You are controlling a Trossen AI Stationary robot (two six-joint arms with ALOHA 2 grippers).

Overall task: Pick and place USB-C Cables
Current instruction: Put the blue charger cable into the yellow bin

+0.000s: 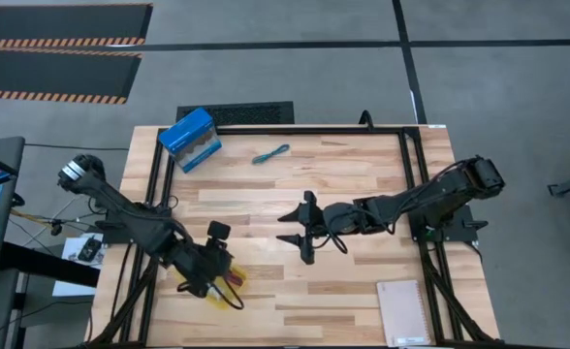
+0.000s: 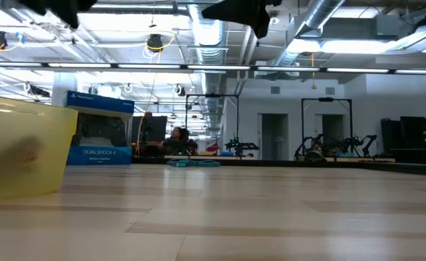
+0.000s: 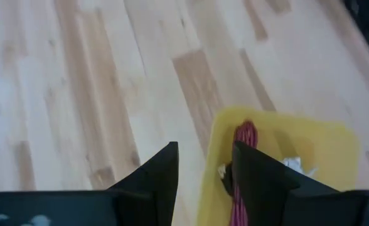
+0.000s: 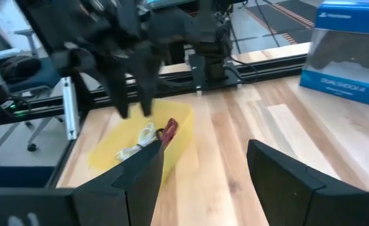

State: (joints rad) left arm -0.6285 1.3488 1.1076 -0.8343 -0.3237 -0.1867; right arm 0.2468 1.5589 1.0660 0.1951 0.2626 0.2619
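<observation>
- Wooden planks make the table (image 1: pixel 363 184), which stands in a large hall with pipes on the ceiling; a person sits far behind it.
- One teal cable (image 1: pixel 270 154) lies alone on the table, just beside the blue box (image 1: pixel 189 140) and well apart from the yellow tray (image 3: pixel 310 141).
- In the yellow tray a dark red cable (image 3: pixel 244 135) and a white cable (image 4: pixel 139 139) already lie close together; a black cable I cannot find.
- The left tool (image 3: pixel 203 179) hangs over the edge of the yellow tray, released, with nothing between its fingers.
- The right tool (image 1: pixel 302 228) hovers over the table between the yellow tray and the blue box, spread wide and empty.
- I judge that the teal cable is very light, soft and thin, so it will bend and may slip from a weak grip.
- It seems best to take hold at the middle of the bundle, across its width, where the strands lie together, and to close fully.
- The ends will probably hang down when it is lifted, so the lift should clear the rim of the yellow tray.
</observation>
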